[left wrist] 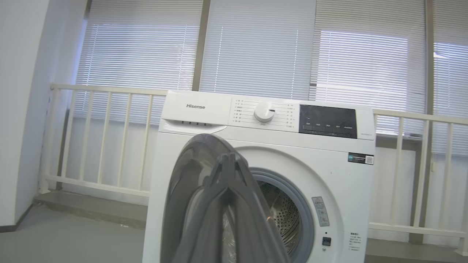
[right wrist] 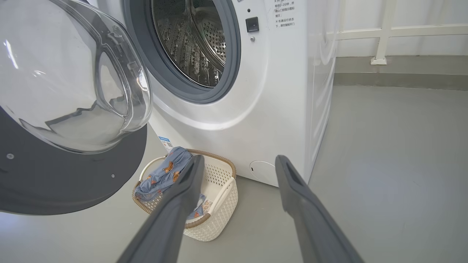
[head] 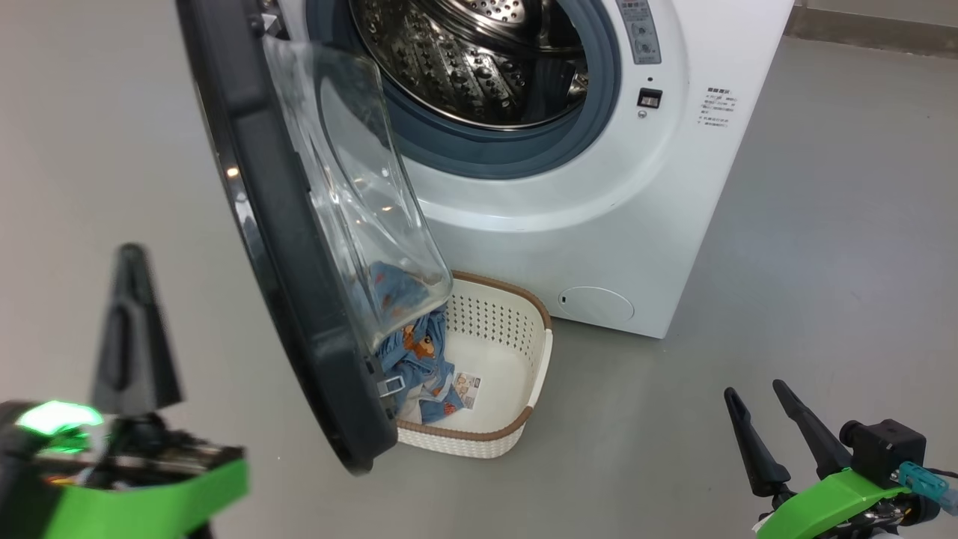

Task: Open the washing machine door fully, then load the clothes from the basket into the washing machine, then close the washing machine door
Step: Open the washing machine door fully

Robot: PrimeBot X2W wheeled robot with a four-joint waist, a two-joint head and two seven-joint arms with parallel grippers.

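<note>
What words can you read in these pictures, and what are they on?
"Hisense": on the top panel of the washing machine, left of the dial.
The markings round the dial: too small to read.
The stickers on the machine's front: blurred.
The paper label in the basket: too small.

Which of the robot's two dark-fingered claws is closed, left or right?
The left claw: its two long dark fingers meet in one point. The right claw shows a clear gap between its fingers.
</note>
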